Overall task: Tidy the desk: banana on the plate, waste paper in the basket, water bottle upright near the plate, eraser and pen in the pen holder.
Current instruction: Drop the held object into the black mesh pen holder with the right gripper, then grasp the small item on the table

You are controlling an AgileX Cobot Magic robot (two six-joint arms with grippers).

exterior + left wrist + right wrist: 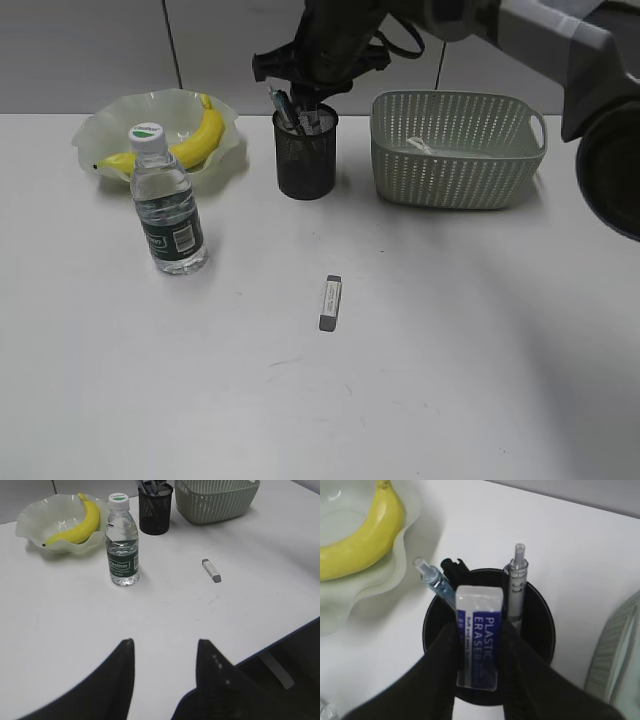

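My right gripper is shut on a white eraser with a blue "PLASTIC ERASER" sleeve, holding it over the mouth of the black mesh pen holder. A silver pen and a blue pen stand in the holder. The banana lies in the pale green plate. In front of the plate the water bottle stands upright. A bit of white waste paper shows inside the basket. My left gripper hangs open over the desk's near edge, holding nothing.
A small grey-and-white bar lies on the desk in front of the pen holder. The basket stands close to the right of the holder and the plate close to its left. The desk's front edge runs near my left gripper.
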